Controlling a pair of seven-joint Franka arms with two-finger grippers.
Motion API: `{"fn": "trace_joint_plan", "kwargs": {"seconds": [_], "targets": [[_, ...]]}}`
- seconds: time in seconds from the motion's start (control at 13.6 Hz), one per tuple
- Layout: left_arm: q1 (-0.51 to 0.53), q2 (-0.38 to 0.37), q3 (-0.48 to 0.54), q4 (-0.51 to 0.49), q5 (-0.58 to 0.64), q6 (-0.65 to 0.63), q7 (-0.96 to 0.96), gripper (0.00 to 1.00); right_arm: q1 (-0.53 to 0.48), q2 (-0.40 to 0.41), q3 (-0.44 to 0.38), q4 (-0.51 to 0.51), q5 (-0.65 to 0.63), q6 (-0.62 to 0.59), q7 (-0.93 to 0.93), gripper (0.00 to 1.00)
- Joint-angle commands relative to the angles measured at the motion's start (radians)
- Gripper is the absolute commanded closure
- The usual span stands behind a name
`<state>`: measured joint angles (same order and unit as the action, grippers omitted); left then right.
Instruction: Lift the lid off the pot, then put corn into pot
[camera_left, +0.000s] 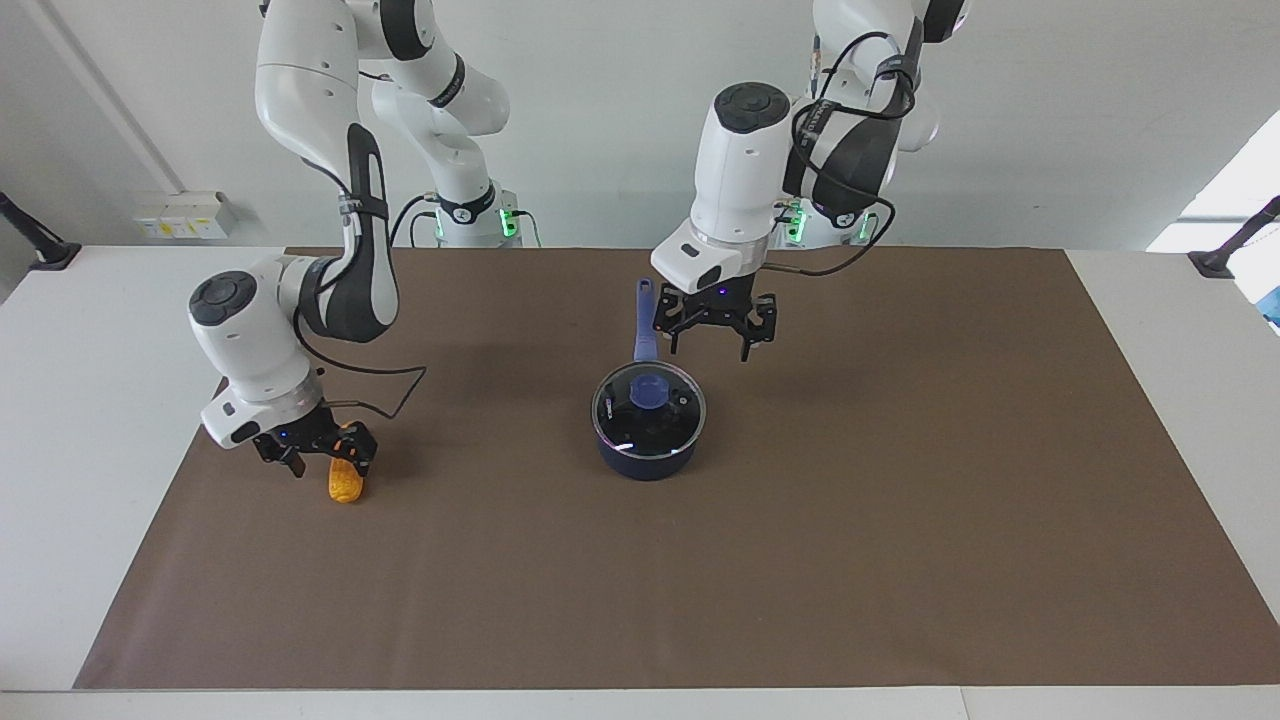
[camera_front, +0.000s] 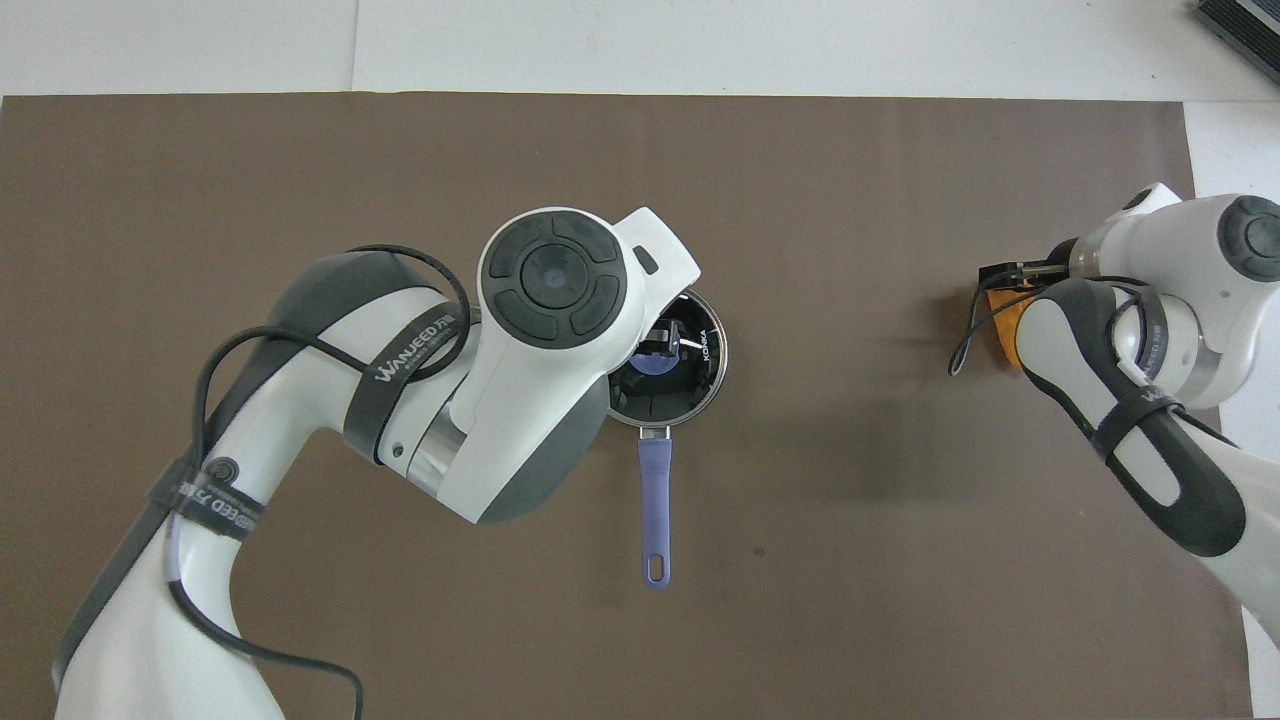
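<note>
The dark blue pot (camera_left: 645, 462) stands mid-mat with the glass lid (camera_left: 650, 392) on it, its blue knob up. The pot's long handle (camera_left: 645, 325) points toward the robots. My left gripper (camera_left: 712, 345) hangs open in the air over the lid's edge, not touching it. In the overhead view my left wrist covers much of the pot (camera_front: 712, 372) and lid (camera_front: 655, 368). The corn (camera_left: 347, 482) lies on the mat toward the right arm's end. My right gripper (camera_left: 325, 460) is down at the corn, over its end farther from the robots. The corn (camera_front: 1003, 330) is partly hidden overhead.
A brown mat (camera_left: 800, 560) covers most of the white table. A cable (camera_left: 400, 395) loops from my right wrist close over the mat beside the corn. Nothing else stands on the mat.
</note>
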<state>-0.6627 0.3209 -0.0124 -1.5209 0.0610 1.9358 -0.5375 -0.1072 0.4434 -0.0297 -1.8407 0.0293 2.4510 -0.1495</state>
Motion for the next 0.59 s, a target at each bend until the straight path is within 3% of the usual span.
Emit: {"fn": "trace_joint_plan", "kwargs": {"seconds": [0.0, 0.15, 0.22, 0.29, 0.37, 0.52], "targets": [[-0.044, 0.050, 0.017, 0.019, 0.031, 0.054, -0.076, 0.00, -0.006, 0.017, 0.010, 0.005, -0.012, 0.016, 0.011, 0.00], [-0.044, 0.069, 0.015, 0.019, 0.025, 0.072, -0.078, 0.00, 0.010, 0.023, 0.010, 0.005, -0.012, 0.032, 0.031, 0.00], [-0.051, 0.085, 0.017, 0.019, 0.023, 0.095, -0.081, 0.00, 0.012, 0.023, 0.010, 0.006, -0.017, 0.028, 0.019, 0.27], [-0.055, 0.093, 0.015, 0.019, 0.023, 0.116, -0.082, 0.00, 0.005, 0.023, 0.010, 0.015, -0.023, 0.007, -0.007, 0.83], [-0.055, 0.095, 0.015, 0.018, 0.026, 0.127, -0.082, 0.00, 0.007, 0.023, 0.010, 0.018, -0.031, 0.003, -0.025, 1.00], [-0.055, 0.124, 0.017, 0.021, 0.031, 0.138, -0.081, 0.00, -0.002, 0.024, 0.010, 0.028, -0.032, 0.003, -0.045, 1.00]]}}
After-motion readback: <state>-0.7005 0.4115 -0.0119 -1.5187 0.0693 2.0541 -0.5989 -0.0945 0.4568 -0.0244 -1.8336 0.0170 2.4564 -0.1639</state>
